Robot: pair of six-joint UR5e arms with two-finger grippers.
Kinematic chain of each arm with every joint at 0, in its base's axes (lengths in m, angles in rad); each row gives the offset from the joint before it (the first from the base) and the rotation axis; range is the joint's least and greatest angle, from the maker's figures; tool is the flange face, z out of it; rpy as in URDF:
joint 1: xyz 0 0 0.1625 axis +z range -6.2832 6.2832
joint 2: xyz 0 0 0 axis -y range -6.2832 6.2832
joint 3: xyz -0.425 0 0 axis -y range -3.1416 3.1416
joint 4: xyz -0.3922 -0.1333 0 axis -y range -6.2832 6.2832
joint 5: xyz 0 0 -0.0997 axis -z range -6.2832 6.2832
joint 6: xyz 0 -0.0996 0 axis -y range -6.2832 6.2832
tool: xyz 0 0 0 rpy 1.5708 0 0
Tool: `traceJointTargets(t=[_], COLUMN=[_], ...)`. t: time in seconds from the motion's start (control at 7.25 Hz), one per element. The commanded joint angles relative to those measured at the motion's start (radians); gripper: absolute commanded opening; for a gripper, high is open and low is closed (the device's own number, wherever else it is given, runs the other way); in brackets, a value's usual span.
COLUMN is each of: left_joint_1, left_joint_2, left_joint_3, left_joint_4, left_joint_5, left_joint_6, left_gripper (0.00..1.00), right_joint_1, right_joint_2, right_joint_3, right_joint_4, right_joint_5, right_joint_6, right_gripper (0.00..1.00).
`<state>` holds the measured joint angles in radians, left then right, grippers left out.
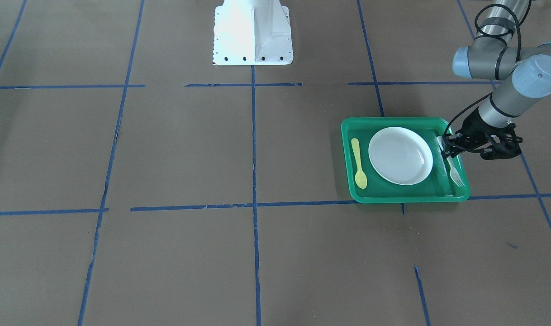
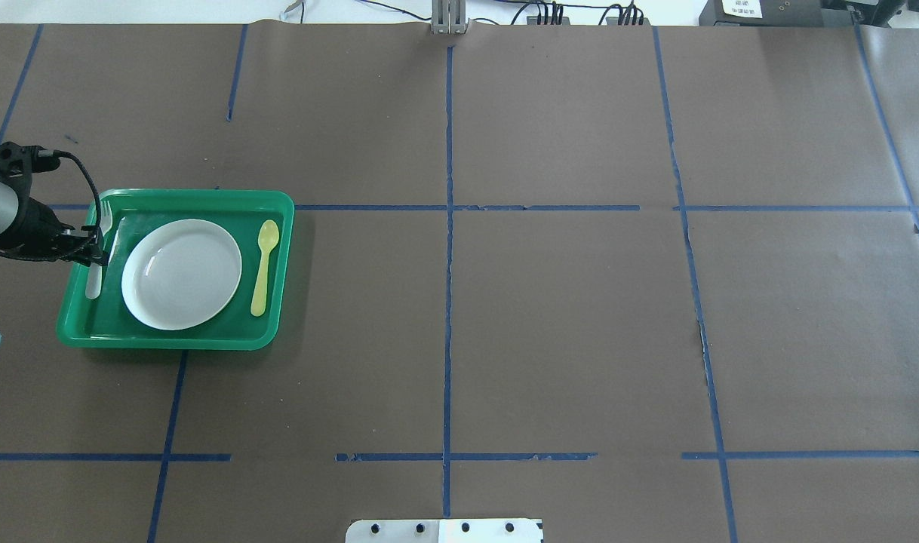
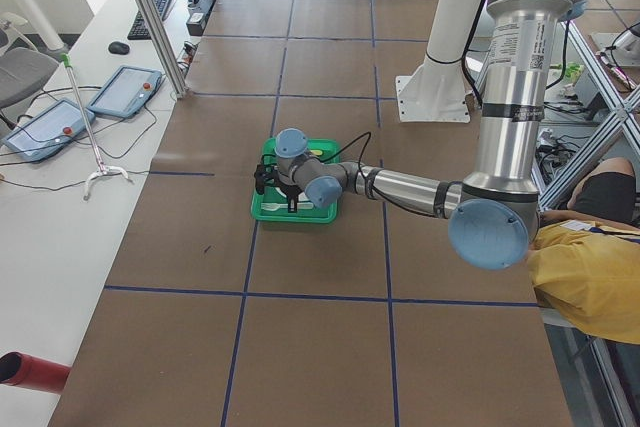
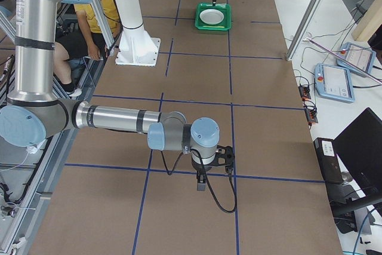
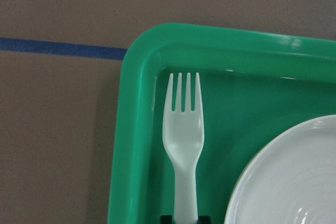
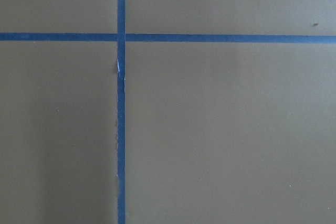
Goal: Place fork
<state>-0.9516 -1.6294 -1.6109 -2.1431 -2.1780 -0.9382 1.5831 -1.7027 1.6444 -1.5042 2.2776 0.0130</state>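
The pale whitish fork (image 5: pixel 184 129) lies flat along one short side of the green tray (image 1: pixel 406 198), tines toward the far rim, beside the white plate (image 1: pixel 400 155). In the overhead view the fork (image 2: pixel 105 219) is at the tray's (image 2: pixel 165 343) left end. My left gripper (image 1: pixel 447 153) reaches over that rim, its jaws slightly open on both sides of the fork's handle (image 5: pixel 185 203). The gripper also shows in the overhead view (image 2: pixel 97 255). My right gripper (image 4: pixel 201 180) hangs over bare table far from the tray; I cannot tell whether it is open or shut.
A yellow spoon (image 1: pixel 358 163) lies in the tray on the plate's other side. The white robot base (image 1: pixel 253 34) stands at the table's middle edge. Blue tape lines cross the brown table. Operators sit beside the robot in the side views.
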Motion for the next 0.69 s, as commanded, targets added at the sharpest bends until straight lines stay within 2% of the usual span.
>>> traceJointTargets(t=[0.0, 0.14, 0.41, 0.55], left_joint_1=[0.001, -0.001, -0.009, -0.057], left_joint_2=[-0.001, 0.000, 0.115, 0.165], left_joint_3=[-0.009, -0.017, -0.131, -0.159], left_joint_4=[0.000, 0.000, 0.005, 0.015], left_joint_5=[0.001, -0.006, -0.014, -0.035], left_joint_6=[0.002, 0.009, 0.036, 0.180], left_gripper=[0.97, 1.00, 1.00, 1.00], right_joint_1=[0.000, 0.000, 0.000, 0.000], right_joint_2=[0.000, 0.000, 0.000, 0.000], right_joint_3=[0.000, 0.000, 0.000, 0.000], right_joint_4=[-0.001, -0.001, -0.001, 0.001], right_joint_5=[0.000, -0.001, -0.001, -0.001], right_joint_6=[0.001, 0.001, -0.001, 0.001], right_gripper=[1.00, 1.00, 1.00, 1.00])
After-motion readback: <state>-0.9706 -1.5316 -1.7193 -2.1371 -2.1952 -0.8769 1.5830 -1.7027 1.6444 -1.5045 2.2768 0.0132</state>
